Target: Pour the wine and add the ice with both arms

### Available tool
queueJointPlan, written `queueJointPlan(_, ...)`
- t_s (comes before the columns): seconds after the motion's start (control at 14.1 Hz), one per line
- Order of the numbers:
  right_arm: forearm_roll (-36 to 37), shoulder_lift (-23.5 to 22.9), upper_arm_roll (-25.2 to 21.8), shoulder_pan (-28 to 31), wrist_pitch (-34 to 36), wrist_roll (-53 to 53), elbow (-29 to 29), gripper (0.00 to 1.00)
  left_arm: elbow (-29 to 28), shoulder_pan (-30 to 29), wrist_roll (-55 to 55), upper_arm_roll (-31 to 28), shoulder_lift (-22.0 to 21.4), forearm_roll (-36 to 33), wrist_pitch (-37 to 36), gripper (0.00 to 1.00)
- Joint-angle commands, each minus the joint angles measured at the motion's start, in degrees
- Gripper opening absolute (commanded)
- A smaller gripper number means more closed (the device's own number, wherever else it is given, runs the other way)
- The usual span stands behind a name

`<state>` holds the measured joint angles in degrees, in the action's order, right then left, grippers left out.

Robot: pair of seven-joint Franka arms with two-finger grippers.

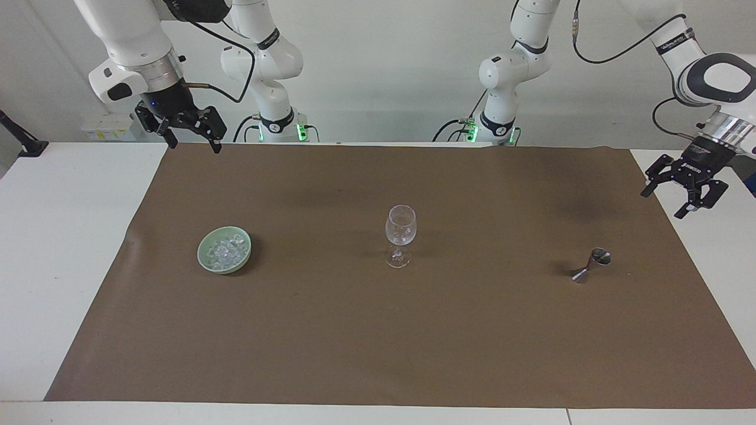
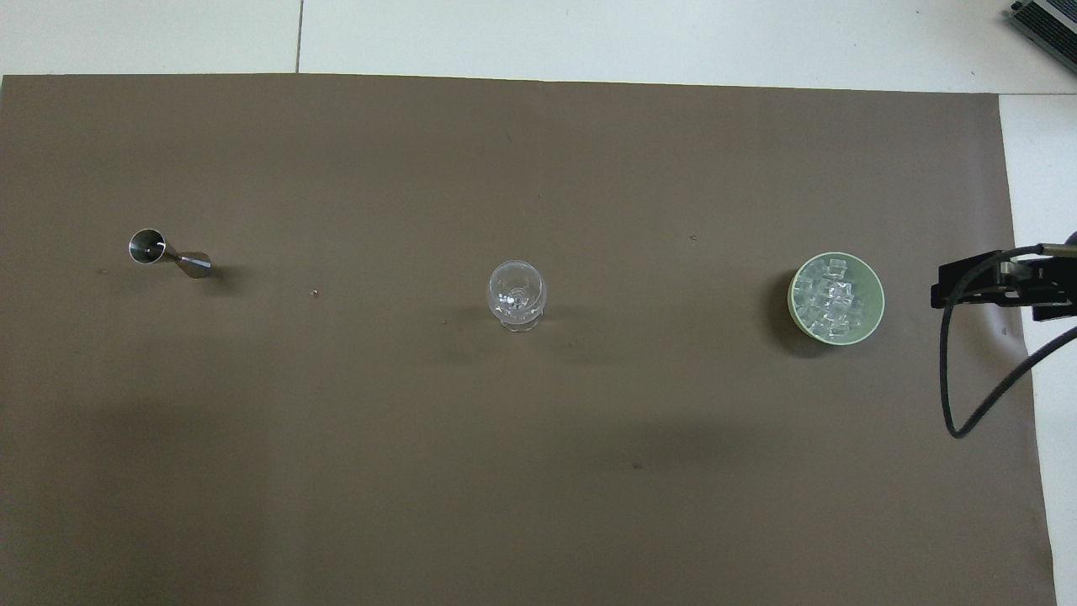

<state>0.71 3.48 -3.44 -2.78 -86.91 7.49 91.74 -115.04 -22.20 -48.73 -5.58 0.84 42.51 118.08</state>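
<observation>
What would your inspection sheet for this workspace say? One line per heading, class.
Surface: brown mat on white table.
Job's things: ice in green bowl; wine glass upright mid-mat; metal jigger toward left arm's end.
Clutter: nothing seen.
Grippers: right gripper open, raised over mat corner; left gripper open, raised over mat edge; both empty.
Cables: black cable at right wrist.
Surroundings: white wall.

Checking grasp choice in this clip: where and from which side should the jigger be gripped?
Probably at the narrow waist of the jigger, coming down from above. It stands upright on the brown mat, two cones meeting at a thin neck, with nothing beside it. The open left gripper, up over the mat's edge at that end, is the closer one.
</observation>
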Motion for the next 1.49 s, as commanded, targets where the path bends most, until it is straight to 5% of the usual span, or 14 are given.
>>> queueJointPlan(0.0,-0.97,1.44,0.1,0.06,-0.02,0.77,1.6,1.0,-3.52,-1.61,-2.41,0.66,1.09,6.25,2.94,1.0)
queueJointPlan(0.57,-0.97,1.44,0.1,0.06,-0.02,0.77,1.6,1.0,-4.67,-3.72,-4.27,0.66,9.43,19.52,1.1,1.0)
queueJointPlan(1.06,-0.89,1.44,0.1,0.06,-0.02,0.77,1.6,1.0,-7.39,-3.81,-3.92,0.66,11.81,28.67,0.14,1.0)
queueJointPlan(1.42,-0.97,1.44,0.1,0.06,-0.02,0.77,1.6,1.0,-8.01,-3.64,-2.08,0.74,12.25,29.03,-0.39,1.0)
